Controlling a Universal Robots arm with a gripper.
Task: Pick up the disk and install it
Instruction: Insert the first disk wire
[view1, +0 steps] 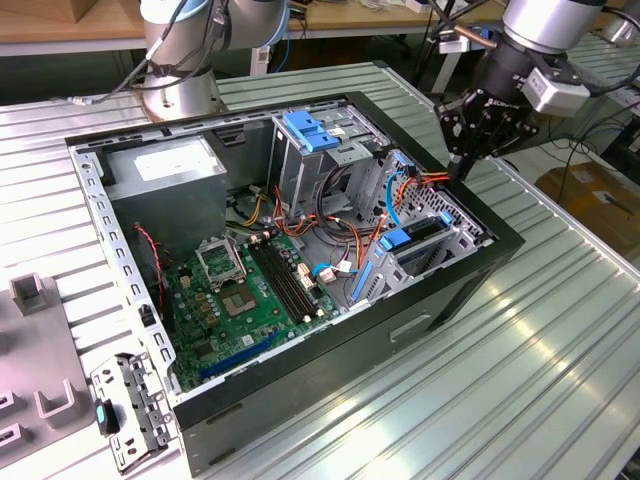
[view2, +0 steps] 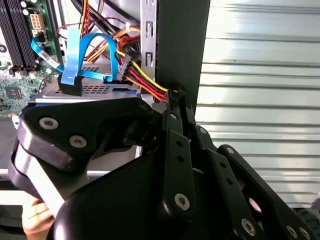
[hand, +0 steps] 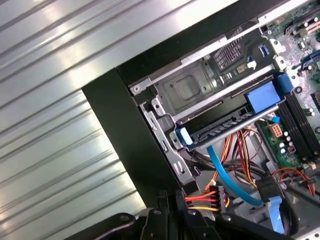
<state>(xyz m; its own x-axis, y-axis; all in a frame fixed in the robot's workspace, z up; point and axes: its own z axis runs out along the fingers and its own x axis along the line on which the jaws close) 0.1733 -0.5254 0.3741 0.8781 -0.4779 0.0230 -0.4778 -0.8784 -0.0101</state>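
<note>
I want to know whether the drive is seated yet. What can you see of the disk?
The disk is a flat, rectangular drive with a dark body held in a bright blue plastic carrier. The carrier has a broad blue tab at one end and a small blue clip at the other. The disk sits inside a slot of the grey metal cage in a corner of the case, with coloured cables running close by. The gripper hangs above the case edge, clear of it. Whether any cable is plugged into the disk cannot be told.

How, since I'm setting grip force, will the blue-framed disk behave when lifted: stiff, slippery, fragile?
The disk looks like a flat rigid slab, so it should stay stiff. Its blue plastic carrier looks smooth, so possibly slippery. It sits in a metal cage, so it may bind if pulled askew.
</note>
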